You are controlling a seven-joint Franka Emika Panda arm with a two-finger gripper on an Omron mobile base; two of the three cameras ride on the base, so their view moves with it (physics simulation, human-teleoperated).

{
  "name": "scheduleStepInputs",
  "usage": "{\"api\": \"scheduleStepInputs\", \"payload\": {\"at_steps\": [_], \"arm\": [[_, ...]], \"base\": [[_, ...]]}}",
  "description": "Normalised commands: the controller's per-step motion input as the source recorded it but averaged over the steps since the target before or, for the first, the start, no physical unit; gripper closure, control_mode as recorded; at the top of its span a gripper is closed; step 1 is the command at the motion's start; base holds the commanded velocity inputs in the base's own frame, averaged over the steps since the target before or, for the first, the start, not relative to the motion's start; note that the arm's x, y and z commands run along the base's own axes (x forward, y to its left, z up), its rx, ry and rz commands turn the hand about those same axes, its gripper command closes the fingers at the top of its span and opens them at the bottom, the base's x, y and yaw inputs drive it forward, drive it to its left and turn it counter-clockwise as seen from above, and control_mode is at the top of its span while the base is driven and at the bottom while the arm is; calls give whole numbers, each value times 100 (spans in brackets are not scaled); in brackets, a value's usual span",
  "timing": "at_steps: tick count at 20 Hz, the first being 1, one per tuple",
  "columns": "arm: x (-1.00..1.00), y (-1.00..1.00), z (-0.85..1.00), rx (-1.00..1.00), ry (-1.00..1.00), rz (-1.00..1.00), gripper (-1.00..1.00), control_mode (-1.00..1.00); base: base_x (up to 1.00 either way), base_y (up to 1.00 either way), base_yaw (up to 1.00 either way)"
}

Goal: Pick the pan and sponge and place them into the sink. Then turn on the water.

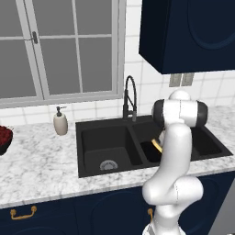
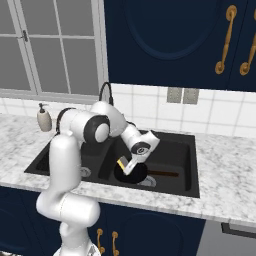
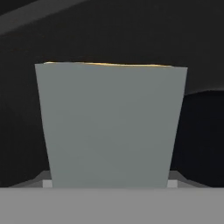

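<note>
Gripper (image 2: 125,166): down in the right basin, closed on the sponge (image 3: 109,127), grey-green face toward the hand camera, yellow edge at top.
Pan (image 2: 131,173): lying in the right basin under the gripper, handle pointing right.
Sink (image 1: 92,137): black, set in the marble countertop (image 1: 41,160).
Faucet (image 1: 130,98): behind the basin divider.

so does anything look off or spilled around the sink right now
Nothing stands out. The pan lies flat in the right basin of the sink, and the hand holds the sponge just above it. No water runs from the faucet, and nothing is spilled.
</note>
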Motion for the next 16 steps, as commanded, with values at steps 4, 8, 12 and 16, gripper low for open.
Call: {"api": "scheduleStepInputs", "payload": {"at_steps": [4, 8, 12, 16], "arm": [[63, 10, -58, 0, 3, 0, 100, -100], [69, 12, -59, 0, 1, 0, 100, -100], [68, 2, -50, 0, 0, 0, 100, -100], [59, 0, -50, 1, 0, 0, 100, -100]], "base": [[0, 0, 0], [0, 0, 0], [0, 0, 0], [0, 0, 0]]}}
